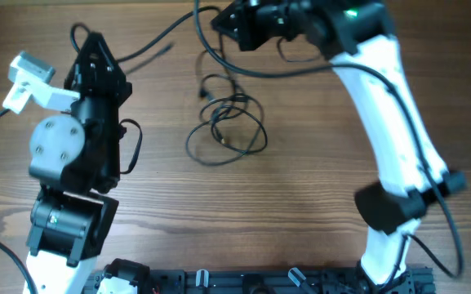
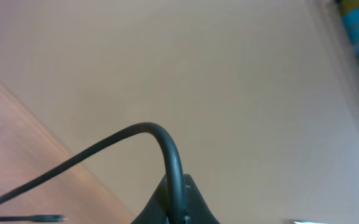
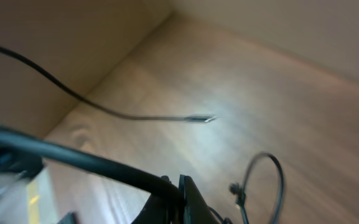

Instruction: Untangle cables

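Soft even light, sharp overhead, wrist views motion-blurred

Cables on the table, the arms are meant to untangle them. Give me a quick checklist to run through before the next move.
1. Left gripper holding the left-held cable: ok, fingers shut on it.
2. Right gripper holding the right-held cable: ok, it looks clamped, though the view is blurred.
3. Tangle opened up: not ok, its loops overlap mid-table.
4. Plug end free: ok, nothing crosses it.
5. Which loops each held cable feeds into: cannot tell.
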`<action>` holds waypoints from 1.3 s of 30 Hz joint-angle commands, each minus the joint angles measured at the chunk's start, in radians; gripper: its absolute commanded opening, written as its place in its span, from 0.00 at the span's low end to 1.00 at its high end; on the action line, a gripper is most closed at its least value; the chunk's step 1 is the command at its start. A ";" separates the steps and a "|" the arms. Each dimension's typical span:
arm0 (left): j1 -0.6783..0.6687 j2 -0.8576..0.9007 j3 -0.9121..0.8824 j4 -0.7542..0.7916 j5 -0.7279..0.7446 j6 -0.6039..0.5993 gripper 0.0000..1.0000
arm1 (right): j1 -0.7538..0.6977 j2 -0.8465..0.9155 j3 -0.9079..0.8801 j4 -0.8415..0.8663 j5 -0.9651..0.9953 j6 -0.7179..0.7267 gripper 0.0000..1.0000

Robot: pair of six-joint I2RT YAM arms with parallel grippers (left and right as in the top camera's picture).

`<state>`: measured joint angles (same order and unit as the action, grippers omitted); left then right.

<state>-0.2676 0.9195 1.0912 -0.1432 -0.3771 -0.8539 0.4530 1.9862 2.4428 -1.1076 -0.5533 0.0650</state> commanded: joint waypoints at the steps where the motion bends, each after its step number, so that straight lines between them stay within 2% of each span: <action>1: 0.043 0.022 0.009 -0.099 -0.051 0.124 0.04 | -0.010 -0.145 0.005 0.007 0.254 0.045 0.04; 8: 0.070 0.084 0.009 -0.311 -0.051 0.170 0.04 | -0.010 -0.312 0.005 0.084 0.445 0.020 0.04; 12: 0.070 0.124 0.009 -0.356 -0.046 0.170 0.04 | -0.010 -0.333 0.005 0.129 0.507 -0.016 0.04; 15: 0.070 0.137 0.009 -0.352 -0.023 0.170 0.04 | -0.010 -0.267 0.005 0.037 0.576 -0.020 0.04; 22: 0.070 0.142 0.009 -0.344 -0.017 0.170 0.04 | -0.011 -0.139 0.005 -0.167 0.503 0.006 0.05; 25: 0.070 0.153 0.009 -0.303 -0.017 0.171 0.04 | -0.023 -0.114 0.005 -0.261 0.502 0.005 0.24; 26: 0.070 0.163 0.009 -0.254 -0.017 0.171 0.04 | -0.039 -0.102 0.005 -0.309 0.493 -0.010 0.40; 27: 0.070 0.167 0.009 -0.213 -0.018 0.171 0.04 | -0.049 -0.097 0.005 -0.329 0.482 -0.016 0.50; 30: 0.075 0.180 0.009 -0.071 -0.018 0.170 0.04 | -0.085 -0.060 0.003 -0.375 0.401 -0.081 0.64; 39: 0.184 0.240 0.009 0.248 -0.016 0.162 0.04 | -0.099 0.166 0.003 -0.390 0.129 -0.351 0.66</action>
<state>-0.1196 1.1332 1.0977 0.0414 -0.3771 -0.6960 0.3508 2.0827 2.4409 -1.5101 -0.2649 -0.1612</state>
